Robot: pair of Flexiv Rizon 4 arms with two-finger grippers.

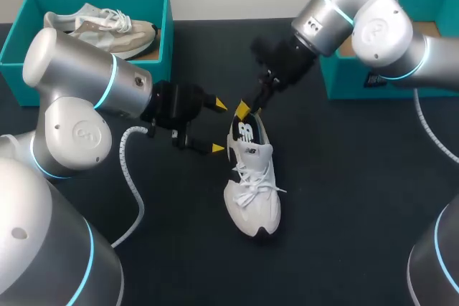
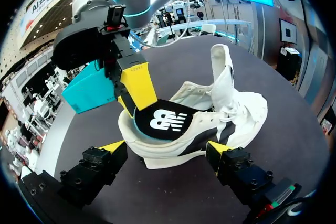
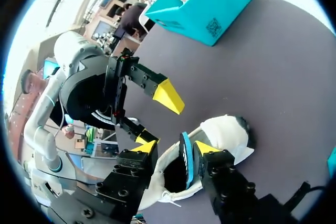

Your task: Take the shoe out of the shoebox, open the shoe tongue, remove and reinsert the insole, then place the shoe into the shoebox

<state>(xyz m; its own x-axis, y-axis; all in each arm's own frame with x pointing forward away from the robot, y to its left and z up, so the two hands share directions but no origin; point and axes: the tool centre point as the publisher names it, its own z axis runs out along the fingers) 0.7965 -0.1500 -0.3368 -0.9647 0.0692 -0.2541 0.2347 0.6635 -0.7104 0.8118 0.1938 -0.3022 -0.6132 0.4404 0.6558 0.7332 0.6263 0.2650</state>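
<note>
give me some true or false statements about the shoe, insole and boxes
1. The white shoe lies on the table, not in a box. True.
2. The left gripper has its jaws shut on the shoe. False: they stand open near its heel.
3. The insole is partly out of the shoe at the heel. True.
4. The teal box at the left is empty. False: another shoe lies in it.

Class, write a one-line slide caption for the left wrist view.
Right gripper at the black insole, raised from the white shoe's heel, just ahead of the open left gripper.
</note>
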